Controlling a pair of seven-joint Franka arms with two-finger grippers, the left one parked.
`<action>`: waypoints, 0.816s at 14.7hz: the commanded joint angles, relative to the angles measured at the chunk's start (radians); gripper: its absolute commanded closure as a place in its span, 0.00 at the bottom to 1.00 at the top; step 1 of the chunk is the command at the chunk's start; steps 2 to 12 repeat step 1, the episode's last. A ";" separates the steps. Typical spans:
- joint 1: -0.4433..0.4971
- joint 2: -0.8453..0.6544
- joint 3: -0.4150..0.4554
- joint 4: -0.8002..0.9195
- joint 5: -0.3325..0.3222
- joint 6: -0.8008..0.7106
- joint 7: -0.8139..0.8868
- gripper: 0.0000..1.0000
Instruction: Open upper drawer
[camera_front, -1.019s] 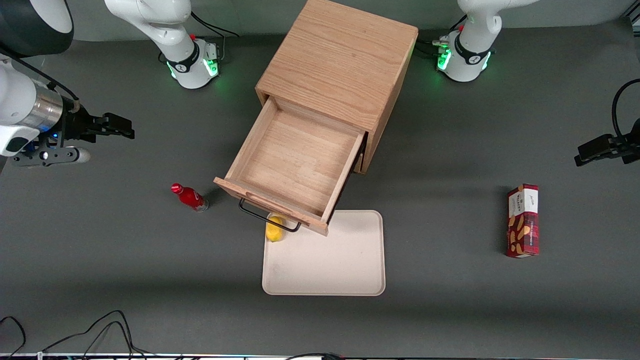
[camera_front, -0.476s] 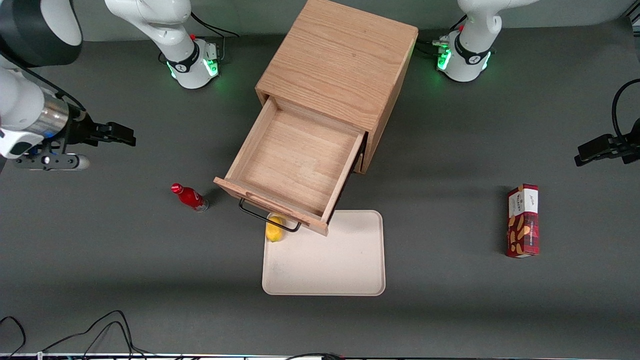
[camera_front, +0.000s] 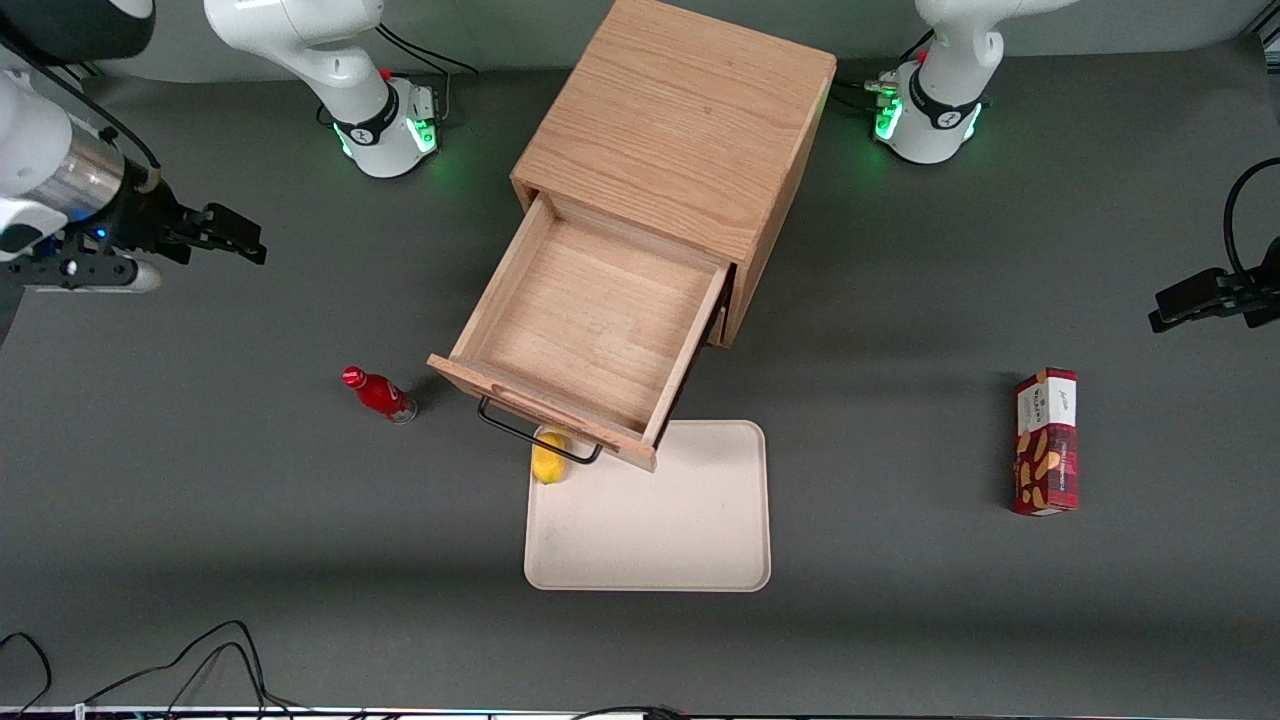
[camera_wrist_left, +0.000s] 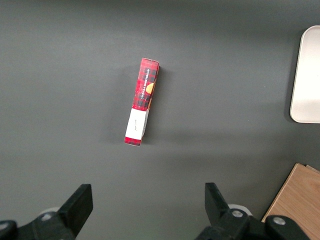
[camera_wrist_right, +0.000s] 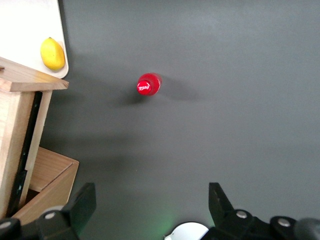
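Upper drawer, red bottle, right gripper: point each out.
upper drawer (camera_front: 590, 320): front view, on the bare floor of its pulled-out tray.
red bottle (camera_wrist_right: 148, 85): right wrist view, on its cap, seen from above.
gripper (camera_front: 235, 240): front view, at its fingertips, open, toward the working arm's end of the table.

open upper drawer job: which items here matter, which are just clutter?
Job:
upper drawer, pulled out, tray bare
its black handle
gripper, jaws open, away from the cabinet toward the working arm's end

Clutter:
red bottle
lemon on cream tray
snack box
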 joint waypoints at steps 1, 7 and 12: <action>0.024 0.005 -0.012 0.022 -0.016 0.004 0.043 0.00; 0.024 0.005 -0.012 0.022 -0.016 0.004 0.043 0.00; 0.024 0.005 -0.012 0.022 -0.016 0.004 0.043 0.00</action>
